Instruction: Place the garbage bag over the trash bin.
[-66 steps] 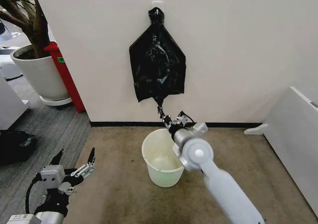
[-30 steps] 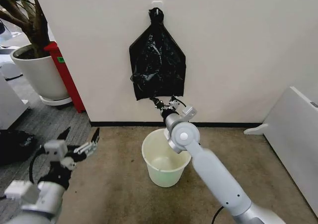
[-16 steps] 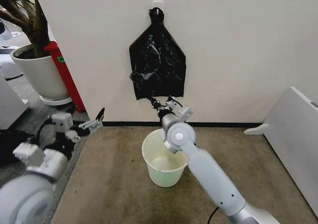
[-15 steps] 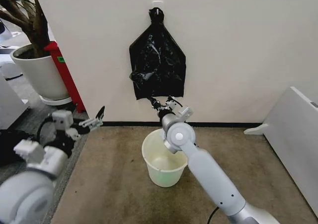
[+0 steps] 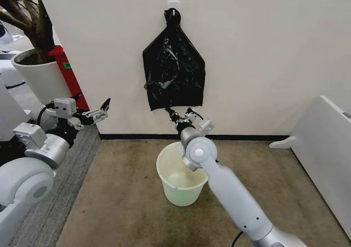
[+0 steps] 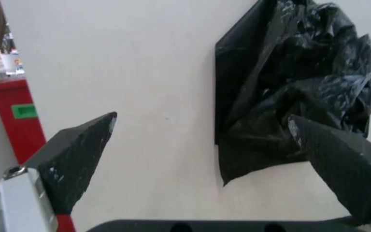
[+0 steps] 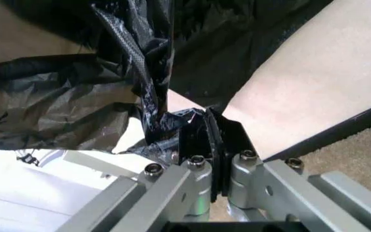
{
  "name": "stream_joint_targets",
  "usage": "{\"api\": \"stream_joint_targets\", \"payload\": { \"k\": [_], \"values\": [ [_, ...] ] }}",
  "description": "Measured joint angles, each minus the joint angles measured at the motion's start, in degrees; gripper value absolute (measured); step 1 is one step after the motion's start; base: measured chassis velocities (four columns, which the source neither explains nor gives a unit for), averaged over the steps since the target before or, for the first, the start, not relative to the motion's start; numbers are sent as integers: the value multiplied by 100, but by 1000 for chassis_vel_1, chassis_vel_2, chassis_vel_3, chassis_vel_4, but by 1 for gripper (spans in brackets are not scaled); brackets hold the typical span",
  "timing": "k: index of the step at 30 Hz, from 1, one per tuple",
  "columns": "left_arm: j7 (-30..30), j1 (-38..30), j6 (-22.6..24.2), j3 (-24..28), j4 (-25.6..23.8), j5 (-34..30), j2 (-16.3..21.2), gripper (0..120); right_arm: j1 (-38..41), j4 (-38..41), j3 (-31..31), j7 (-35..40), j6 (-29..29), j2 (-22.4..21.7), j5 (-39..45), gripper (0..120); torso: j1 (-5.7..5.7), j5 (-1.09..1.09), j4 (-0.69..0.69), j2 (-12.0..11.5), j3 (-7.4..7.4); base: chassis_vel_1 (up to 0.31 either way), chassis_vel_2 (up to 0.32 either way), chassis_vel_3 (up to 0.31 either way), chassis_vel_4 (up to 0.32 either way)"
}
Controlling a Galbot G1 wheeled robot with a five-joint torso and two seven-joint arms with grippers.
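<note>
head view: right claw (image 5: 171, 113) pinches garbage bag's (image 5: 174, 66) bottom edge.

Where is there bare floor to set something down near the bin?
Bare carpet lies left of the trash bin and right of it, toward the white panel. It is crowded above the bin, where the right gripper pinches the garbage bag.

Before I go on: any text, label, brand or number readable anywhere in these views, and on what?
None can be read.
Green label on the red post by the wall: too small to read; blurred in the left wrist view too.
Garbage bag, trash bin, right claw: no print visible.
</note>
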Motion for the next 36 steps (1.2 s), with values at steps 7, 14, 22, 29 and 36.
{"api": "stream_joint_targets", "payload": {
  "k": [7,14,22,29,36],
  "values": [
    [-36,-1092,115,898,318,-4,-75,100,-1,17,7,0,1,1,0,0,0,-2,-3,0,0,0,0,0,0],
    [-73,-2103,226,1725,614,-8,-142,100,17,17,1,0,3,34,4,0,0,-2,-2,0,0,0,0,0,0],
    [-92,-2924,313,2320,802,-29,-152,100,18,24,24,0,5,-12,24,0,0,-5,-1,0,0,0,0,0,0],
    [-122,-4021,457,3248,1068,-57,-114,100,36,23,32,1,5,-16,44,0,0,-2,-2,0,0,0,0,0,0],
    [-86,-4911,584,3936,1297,-94,-100,100,80,-14,22,1,0,-9,62,0,0,-1,-4,0,0,0,0,0,0]
  ]
}}
